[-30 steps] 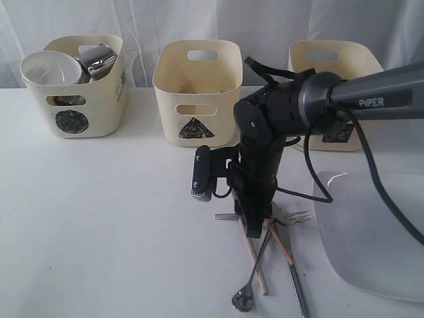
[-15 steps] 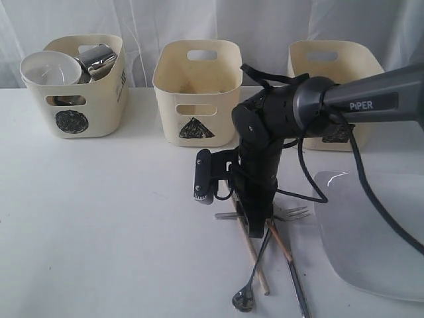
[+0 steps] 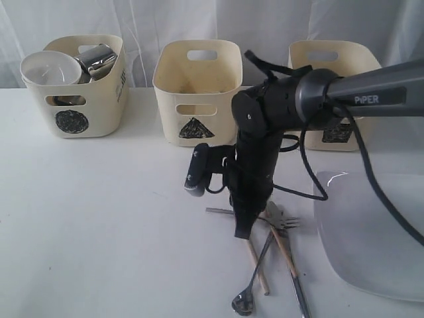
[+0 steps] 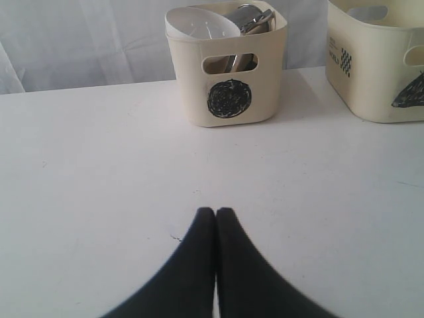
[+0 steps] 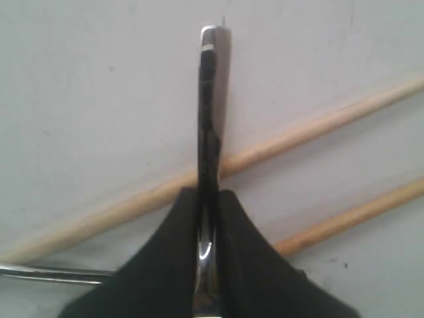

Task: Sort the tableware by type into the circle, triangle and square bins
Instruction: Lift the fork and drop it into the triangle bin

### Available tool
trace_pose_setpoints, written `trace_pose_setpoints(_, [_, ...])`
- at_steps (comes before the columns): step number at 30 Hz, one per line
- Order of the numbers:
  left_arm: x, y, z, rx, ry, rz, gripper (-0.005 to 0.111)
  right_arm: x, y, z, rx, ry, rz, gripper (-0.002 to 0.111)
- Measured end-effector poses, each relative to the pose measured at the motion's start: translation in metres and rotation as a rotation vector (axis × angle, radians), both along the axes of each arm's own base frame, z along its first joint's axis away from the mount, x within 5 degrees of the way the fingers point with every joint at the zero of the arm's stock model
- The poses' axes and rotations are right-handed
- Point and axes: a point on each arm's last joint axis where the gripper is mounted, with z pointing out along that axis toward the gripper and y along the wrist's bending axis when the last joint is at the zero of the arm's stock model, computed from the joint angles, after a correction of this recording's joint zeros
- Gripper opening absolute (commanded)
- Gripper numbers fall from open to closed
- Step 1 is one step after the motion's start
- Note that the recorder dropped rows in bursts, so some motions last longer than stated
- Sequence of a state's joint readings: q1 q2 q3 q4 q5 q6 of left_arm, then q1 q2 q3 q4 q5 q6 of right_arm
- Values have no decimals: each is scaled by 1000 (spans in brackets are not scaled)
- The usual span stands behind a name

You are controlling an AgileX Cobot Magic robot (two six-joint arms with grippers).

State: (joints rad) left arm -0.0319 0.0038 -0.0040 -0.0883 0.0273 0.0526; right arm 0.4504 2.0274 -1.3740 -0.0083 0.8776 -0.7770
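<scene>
My right gripper is shut on the steel fork, gripping its handle edge-on just above the table. Beneath it lie two wooden chopsticks, the spoon and the knife. The large white plate rests at the right. The circle bin holds a white bowl and a steel mug. My left gripper is shut and empty over bare table, and does not show in the exterior view.
The triangle bin stands just behind the right arm. The square bin is at the back right, partly hidden by the arm. White curtains hang behind the table.
My right gripper has shifted slightly left with the fork; the fork's handle end and tines moved left with it. Other cutlery stayed put.
</scene>
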Motion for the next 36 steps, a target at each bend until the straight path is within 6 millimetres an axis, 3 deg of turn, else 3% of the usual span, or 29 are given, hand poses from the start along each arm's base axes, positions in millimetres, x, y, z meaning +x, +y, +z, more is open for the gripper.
trace_pose_setpoints(10, [0, 0, 0, 0, 0, 0, 2, -9, 19, 74, 391, -127, -192, 0])
trace_pose_setpoints(13, [0, 0, 0, 0, 0, 0, 2, 2, 13, 106, 558, -283, -404, 0])
trace_pose_setpoints(18, [0, 0, 0, 0, 0, 0, 2, 22, -7, 138, 848, -439, -786, 0])
trace_pose_setpoints(25, [0, 0, 0, 0, 0, 0, 2, 37, -29, 144, 1048, -523, -1040, 0])
trace_pose_setpoints(29, [0, 0, 0, 0, 0, 0, 2, 60, -54, 140, 1129, -560, -1202, 0])
trace_pose_setpoints(30, [0, 0, 0, 0, 0, 0, 2, 74, -58, 132, 1119, -557, -1224, 0])
trace_pose_setpoints(36, [0, 0, 0, 0, 0, 0, 2, 127, -41, 118, 1091, -518, -1171, 0])
